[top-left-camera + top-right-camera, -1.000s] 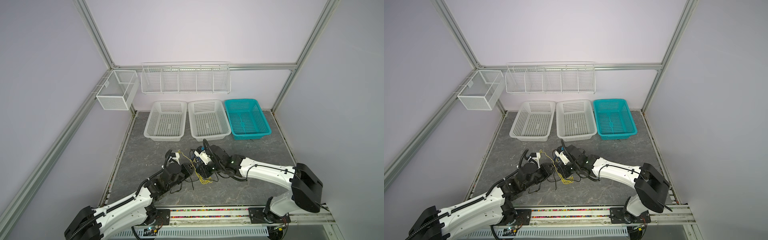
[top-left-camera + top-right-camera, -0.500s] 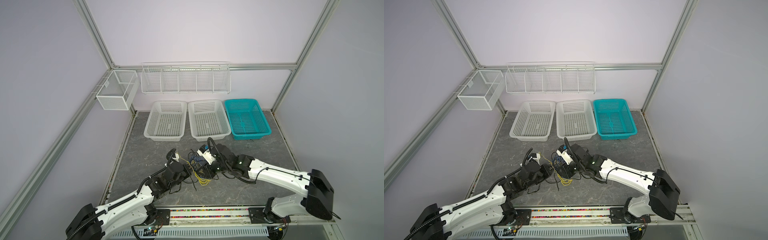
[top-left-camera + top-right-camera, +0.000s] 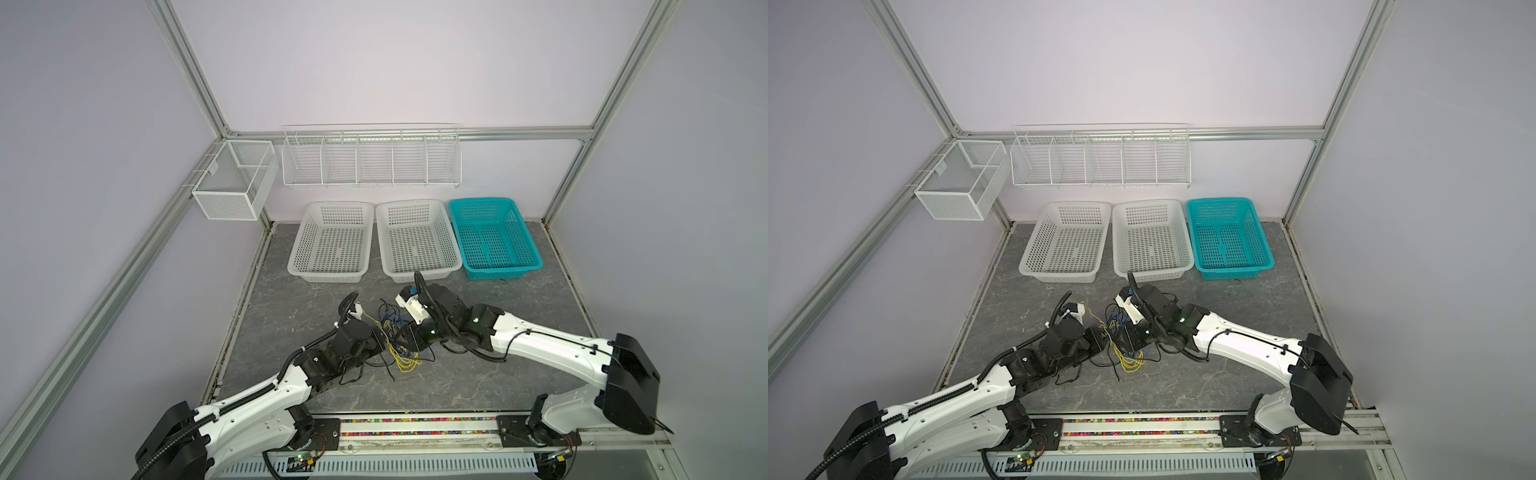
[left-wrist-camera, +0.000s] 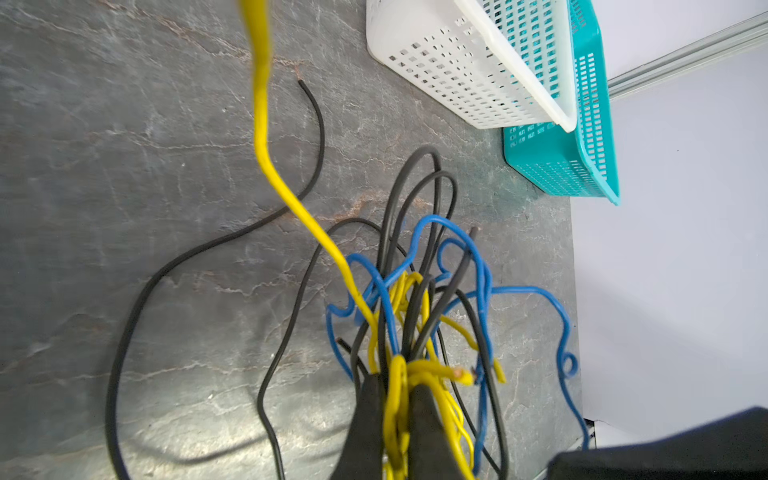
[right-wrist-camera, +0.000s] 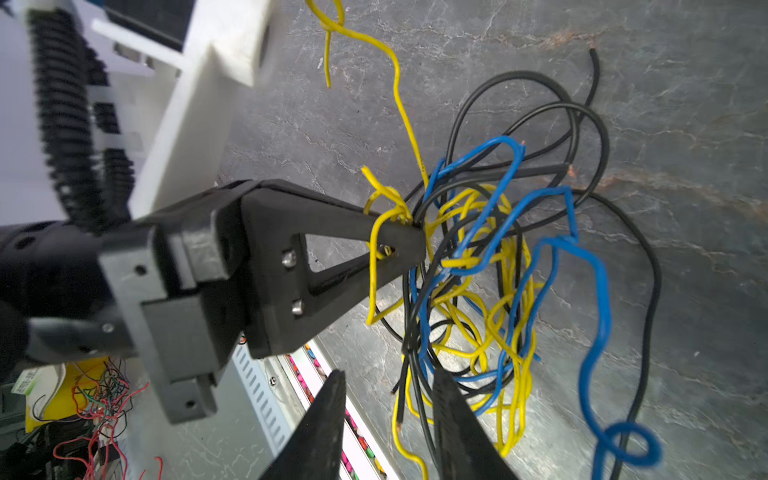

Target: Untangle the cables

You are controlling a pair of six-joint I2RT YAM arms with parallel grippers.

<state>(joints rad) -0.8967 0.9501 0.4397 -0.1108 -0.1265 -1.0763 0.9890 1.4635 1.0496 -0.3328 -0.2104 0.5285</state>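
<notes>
1. The tangle of thin flexible cables (image 3: 400,343) in black, blue and yellow lies on the grey marbled tabletop (image 3: 498,374). It sits between the two arms, well short of the two white perforated plastic baskets (image 3: 336,204) and the teal perforated plastic basket (image 3: 484,200) at the back.
2. The left gripper (image 4: 395,382) is closed. Its two black fingers pinch a bunched yellow cable (image 4: 395,415) at the edge of the knot. Whether the long yellow run passing close to the left wrist camera is the same cable cannot be told.
3. The right gripper (image 5: 388,372) faces the knot from the opposite side with its fingers apart. A black and a yellow strand cross the gap, but nothing looks pinched.
4. The step in hand appears to be setting up a pull. One arm anchors the yellow while the other looks for a second hold. The job seems far from done, since blue and black loops thread through the yellow coils in one dense clump.
5. The next move likely calls for the right fingers to close on a single blue or black strand, not a bundle. They would then draw it away from the left gripper slowly, so the loops slide out rather than tighten. The free black end (image 4: 301,83) lying loose on the tabletop looks like an easy place to begin.
</notes>
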